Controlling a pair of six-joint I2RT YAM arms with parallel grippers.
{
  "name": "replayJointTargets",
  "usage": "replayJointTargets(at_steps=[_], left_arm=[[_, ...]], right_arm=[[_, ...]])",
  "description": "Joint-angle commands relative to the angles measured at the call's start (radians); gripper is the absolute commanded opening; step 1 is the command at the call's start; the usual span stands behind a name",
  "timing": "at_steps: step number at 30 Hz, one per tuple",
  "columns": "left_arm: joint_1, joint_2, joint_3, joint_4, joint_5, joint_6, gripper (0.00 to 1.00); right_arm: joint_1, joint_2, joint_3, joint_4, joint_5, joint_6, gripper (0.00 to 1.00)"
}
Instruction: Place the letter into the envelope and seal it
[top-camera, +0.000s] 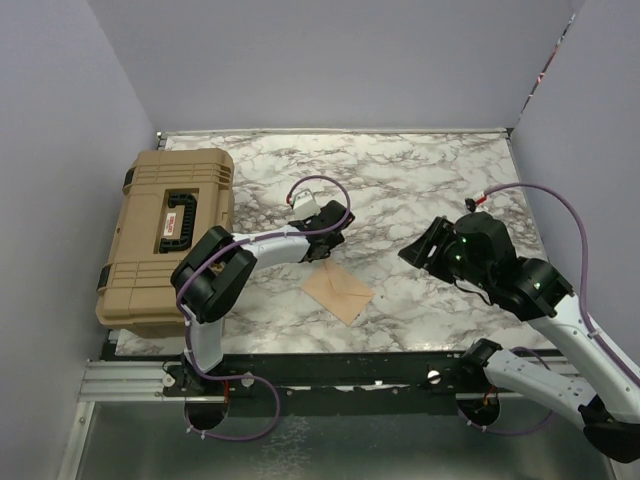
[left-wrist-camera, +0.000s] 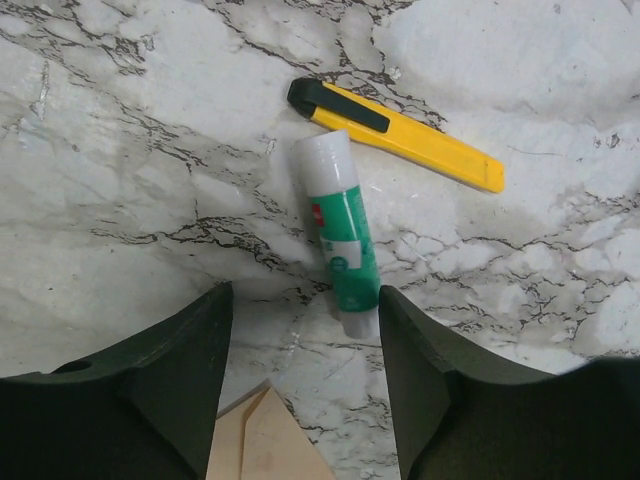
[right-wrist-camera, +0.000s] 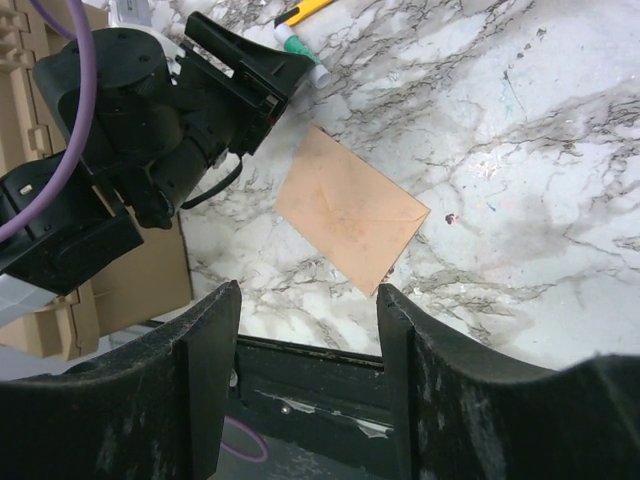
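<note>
The envelope (top-camera: 338, 292) is lying flat on the desk (top-camera: 430, 180), close to the middle of its near edge, and its flap is looking folded down. No separate letter is showing anywhere, so it is probably sitting inside already. Whether the flap is glued, I cannot tell. The left claw (left-wrist-camera: 305, 300) is hanging open and empty over a capped glue stick (left-wrist-camera: 338, 235), just beyond the envelope. The right claw (right-wrist-camera: 308, 300) is also standing open, holding nothing.
</note>
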Motion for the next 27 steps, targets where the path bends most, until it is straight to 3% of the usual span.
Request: replayJointTargets(at_steps=[1, 6, 7, 8, 10, 13, 19, 23, 27], left_arm=[[-0.007, -0.052, 0.018, -0.091, -0.013, 0.064, 0.64], [-0.007, -0.147, 0.076, -0.115, 0.013, 0.210, 0.81], [-0.007, -0.173, 0.100, -0.132, 0.026, 0.242, 0.93], [-0.007, -0.200, 0.126, -0.152, 0.029, 0.271, 0.98], [-0.007, -0.256, 0.175, -0.188, 0.033, 0.335, 0.99], [-0.007, -0.350, 0.272, -0.260, 0.022, 0.430, 0.99], [-0.007, -0.539, 0.405, -0.391, -0.019, 0.638, 0.99], [-0.007, -0.648, 0.518, -0.545, -0.100, 0.709, 0.99], [-0.007, -0.783, 0.536, -0.593, -0.168, 0.743, 0.99]], right_arm=[[0.002, -0.013, 0.019, -0.043, 0.014, -0.042, 0.61], [0.002, -0.024, 0.034, -0.049, 0.057, -0.080, 0.66], [0.002, -0.019, 0.045, -0.058, 0.071, -0.087, 0.71], [0.002, -0.013, 0.060, -0.076, 0.088, -0.091, 0.79], [0.002, 0.011, 0.102, -0.133, 0.141, -0.087, 0.91], [0.002, 0.041, 0.179, -0.220, 0.228, -0.084, 0.98], [0.002, 0.079, 0.345, -0.358, 0.366, -0.119, 1.00], [0.001, 0.110, 0.482, -0.416, 0.409, -0.156, 1.00], [0.002, 0.142, 0.599, -0.444, 0.419, -0.182, 1.00]])
